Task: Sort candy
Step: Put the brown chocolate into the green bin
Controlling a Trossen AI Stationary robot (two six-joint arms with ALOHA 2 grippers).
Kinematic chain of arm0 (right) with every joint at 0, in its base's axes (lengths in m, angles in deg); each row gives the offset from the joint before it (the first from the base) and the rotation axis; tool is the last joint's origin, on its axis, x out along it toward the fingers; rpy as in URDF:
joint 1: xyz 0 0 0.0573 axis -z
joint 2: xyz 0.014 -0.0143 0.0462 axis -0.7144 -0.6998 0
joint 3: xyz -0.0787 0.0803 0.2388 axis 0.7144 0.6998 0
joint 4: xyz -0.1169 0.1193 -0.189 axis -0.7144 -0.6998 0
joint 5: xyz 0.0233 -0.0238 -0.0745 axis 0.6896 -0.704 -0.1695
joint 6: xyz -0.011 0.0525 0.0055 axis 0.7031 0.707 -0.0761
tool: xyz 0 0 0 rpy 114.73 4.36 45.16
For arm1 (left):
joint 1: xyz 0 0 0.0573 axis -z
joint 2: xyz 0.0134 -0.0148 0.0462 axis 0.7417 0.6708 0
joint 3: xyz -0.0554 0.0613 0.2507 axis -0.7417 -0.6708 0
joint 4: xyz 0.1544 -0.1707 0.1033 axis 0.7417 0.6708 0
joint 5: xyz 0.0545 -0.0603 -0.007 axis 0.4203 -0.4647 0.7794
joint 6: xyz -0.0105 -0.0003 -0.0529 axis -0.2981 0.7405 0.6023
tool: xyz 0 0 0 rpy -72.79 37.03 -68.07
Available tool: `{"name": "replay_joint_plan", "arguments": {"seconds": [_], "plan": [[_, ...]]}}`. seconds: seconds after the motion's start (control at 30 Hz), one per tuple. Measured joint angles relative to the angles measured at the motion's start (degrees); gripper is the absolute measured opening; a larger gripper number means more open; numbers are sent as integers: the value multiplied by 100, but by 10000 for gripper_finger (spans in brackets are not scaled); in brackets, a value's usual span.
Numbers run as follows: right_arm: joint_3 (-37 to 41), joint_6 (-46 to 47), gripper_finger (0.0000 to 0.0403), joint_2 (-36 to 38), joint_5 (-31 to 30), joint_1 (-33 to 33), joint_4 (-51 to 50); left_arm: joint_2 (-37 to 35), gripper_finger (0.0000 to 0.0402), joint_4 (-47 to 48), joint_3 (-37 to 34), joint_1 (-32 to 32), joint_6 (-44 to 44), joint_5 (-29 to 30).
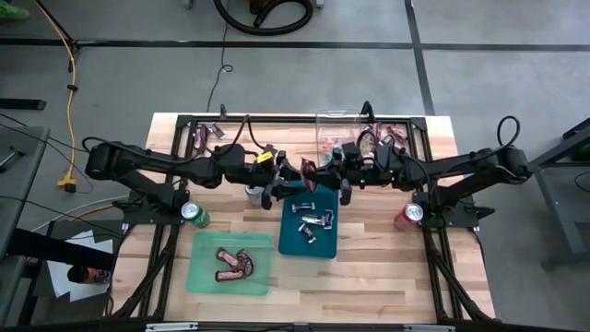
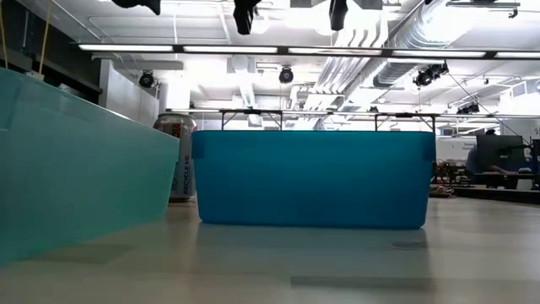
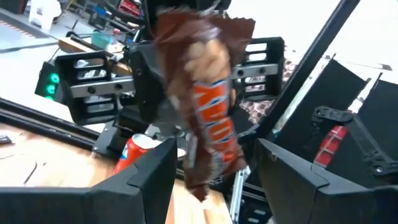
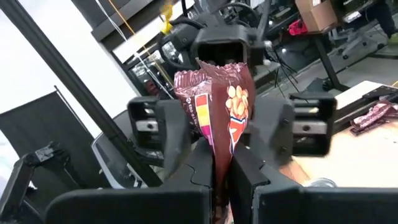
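Raised above the middle of the table (image 1: pixel 369 277), near its far edge: a brown-wrapped candy bar (image 1: pixel 308 170), pinched at one end between the shut fingers of the right gripper (image 4: pixel 222 180), with the left gripper (image 3: pixel 211 180) facing it, fingers spread wide on either side of the wrapper and not seen touching it. Below, toward the near edge: silver-wrapped pieces (image 1: pixel 312 221) in the blue tray (image 1: pixel 288 242), red-brown bars (image 1: pixel 233 263) in the green tray (image 1: pixel 205 277), a soda can (image 1: pixel 193 213) by each arm's base
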Motion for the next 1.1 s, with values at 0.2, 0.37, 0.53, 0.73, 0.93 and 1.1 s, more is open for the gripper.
{"name": "replay_joint_plan", "arguments": {"seconds": [0.2, 0.37, 0.53, 0.73, 0.93, 1.1], "plan": [[0, 42, 12, 0, -167, -35, 70, 198, 200, -102, 0, 26, -184, 42], [0, 44, 19, 0, -170, -35, 29, 216, 160, -112, 0, 24, -307, 257], [2, 58, 56, 0, -229, -37, 24, 220, 41, -80, 0, 19, -473, 324], [7, -105, 139, 98, -551, -37, -16, 113, 11, 320, 0, -106, -468, 329], [2, -699, 195, 804, -570, 70, -331, -521, 3, 2196, -15, -287, -760, 316], [4, -1010, 201, 1518, -1018, 139, -1259, -1385, 2, 3899, -11, -217, -676, 287]]}}
